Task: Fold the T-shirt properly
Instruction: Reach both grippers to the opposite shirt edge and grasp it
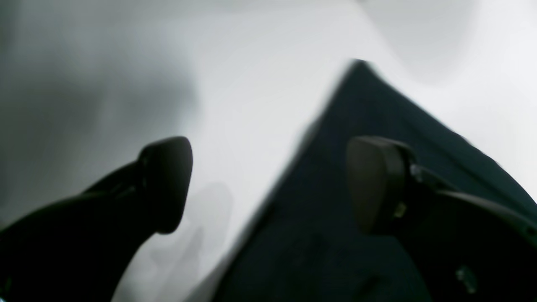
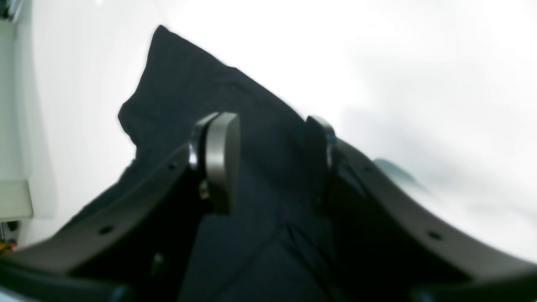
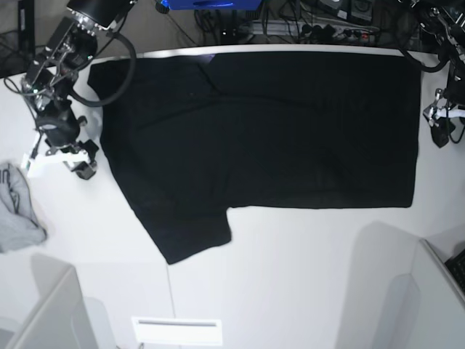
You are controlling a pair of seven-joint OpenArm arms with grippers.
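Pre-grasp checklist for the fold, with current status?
1. T-shirt spread flat, plain side up: ok, near sleeve angled out toward the table's front.
2. Left gripper open: ok, fingers wide apart over the shirt's edge.
3. Right gripper open: ok, black cloth shows between its fingers, not pinched.
4. Both grippers at opposite ends of the shirt: ok in the base view.
5. Grey cloth apart from the shirt: ok, it lies at the table edge.
6. Fingers touching the fabric: no, both grippers are well above the shirt.
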